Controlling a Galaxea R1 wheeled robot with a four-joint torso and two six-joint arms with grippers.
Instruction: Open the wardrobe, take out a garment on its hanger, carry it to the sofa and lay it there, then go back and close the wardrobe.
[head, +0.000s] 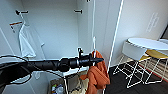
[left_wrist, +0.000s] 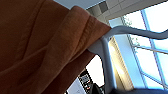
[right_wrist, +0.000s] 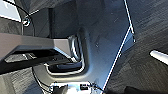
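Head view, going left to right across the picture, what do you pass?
White T-shirt hanging inside the open wardrobe → the left gripper holding the hanger → the orange garment draped below it → white round table → yellow-seated chair.

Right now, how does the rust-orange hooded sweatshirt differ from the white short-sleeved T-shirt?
The rust-orange hooded sweatshirt hangs at the left gripper, outside the open white wardrobe; the white short-sleeved T-shirt hangs inside it, by the left wall. The sweatshirt hangs bunched and lower; the T-shirt hangs flatter and higher. Both are on hangers.
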